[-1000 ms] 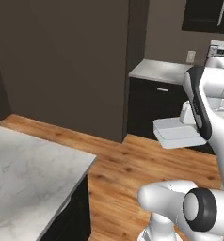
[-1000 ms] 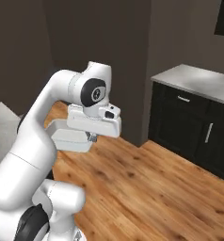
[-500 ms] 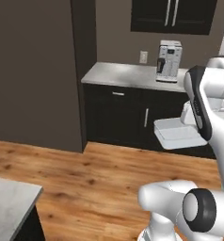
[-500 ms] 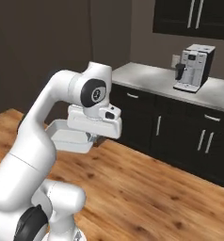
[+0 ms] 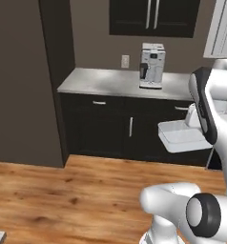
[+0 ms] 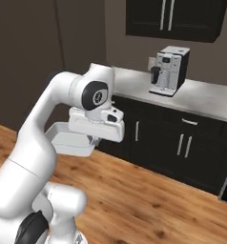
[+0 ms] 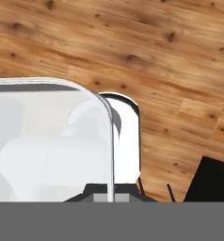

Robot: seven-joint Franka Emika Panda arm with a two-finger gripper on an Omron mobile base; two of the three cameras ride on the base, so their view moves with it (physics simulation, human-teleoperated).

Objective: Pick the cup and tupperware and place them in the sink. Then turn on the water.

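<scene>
While the base carries the load across the wood floor (image 7: 180,56), the arm does best to hold the tupperware (image 5: 182,138) level and steady until the sink comes within reach. The gripper (image 7: 115,194) is clamped on the container's rim, with the tray jutting out sideways from the fingers, above the floor.

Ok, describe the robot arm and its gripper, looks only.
The arm is glossy white with rounded, tube-like links and dark grey disc-shaped joint caps. The hand above the gripper is a white boxy block bearing a small dark patch. No cables are visible.
</scene>
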